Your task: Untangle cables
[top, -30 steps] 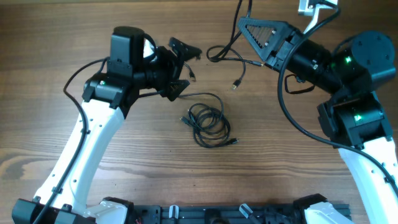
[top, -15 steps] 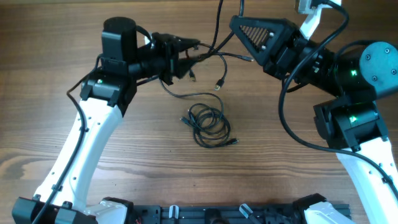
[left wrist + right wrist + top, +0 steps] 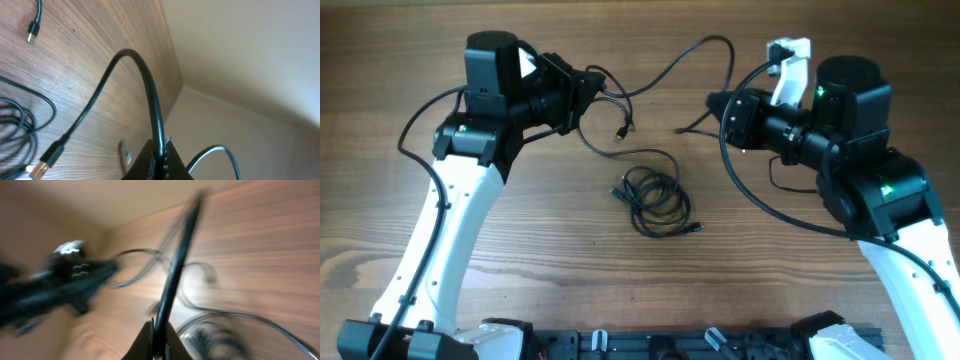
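1. Cable (image 3: 660, 69) is being held in an arch over the far side of the table (image 3: 520, 260), between both grippers.
2. It is being clamped in the closed left gripper (image 3: 590, 83).
3. It is being pinched likewise by the right gripper (image 3: 713, 103).
4. A coil (image 3: 655, 200) is being left on the table between the arms.
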Tool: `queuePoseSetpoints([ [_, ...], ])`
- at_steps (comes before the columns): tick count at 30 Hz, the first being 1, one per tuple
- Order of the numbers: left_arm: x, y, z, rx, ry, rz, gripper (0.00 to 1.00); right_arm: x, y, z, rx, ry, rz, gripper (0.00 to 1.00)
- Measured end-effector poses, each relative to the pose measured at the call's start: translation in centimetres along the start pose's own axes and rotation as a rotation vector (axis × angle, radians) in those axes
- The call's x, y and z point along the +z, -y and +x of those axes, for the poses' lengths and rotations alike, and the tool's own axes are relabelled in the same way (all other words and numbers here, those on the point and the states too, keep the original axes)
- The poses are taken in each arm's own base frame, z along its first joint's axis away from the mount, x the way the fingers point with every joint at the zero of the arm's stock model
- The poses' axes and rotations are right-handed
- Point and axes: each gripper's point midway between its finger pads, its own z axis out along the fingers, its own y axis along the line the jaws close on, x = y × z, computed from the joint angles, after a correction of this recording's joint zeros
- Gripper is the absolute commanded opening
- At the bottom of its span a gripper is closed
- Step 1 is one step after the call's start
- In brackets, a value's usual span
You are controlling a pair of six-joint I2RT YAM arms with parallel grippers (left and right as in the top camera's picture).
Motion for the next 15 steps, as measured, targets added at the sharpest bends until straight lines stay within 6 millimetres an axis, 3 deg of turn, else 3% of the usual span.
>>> queuePoseSetpoints([
  [2,0.2,-0.3,0.4,0.06,-0.004,-0.017,0.52,-0.2,2.7,-0.1,-0.008,0.026,0.147,0.04],
  [3,0.5,-0.3,1.2,0.097,-0.019,-0.022,0.89,-0.3,3.5,-0.3,-0.013,0.039,0.192,0.04],
  [4,0.9,-0.3,2.2,0.128,-0.042,-0.024,1.0,-0.5,4.2,-0.6,-0.02,0.058,0.229,0.04],
  [8,1.9,-0.6,4.4,0.185,-0.063,-0.053,1.0,-0.8,5.0,-1.0,-0.025,0.084,0.281,0.04],
  [15,1.5,-4.2,3.0,0.148,0.035,-0.218,1.0,-1.1,7.7,-2.4,0.051,0.174,0.431,0.04],
])
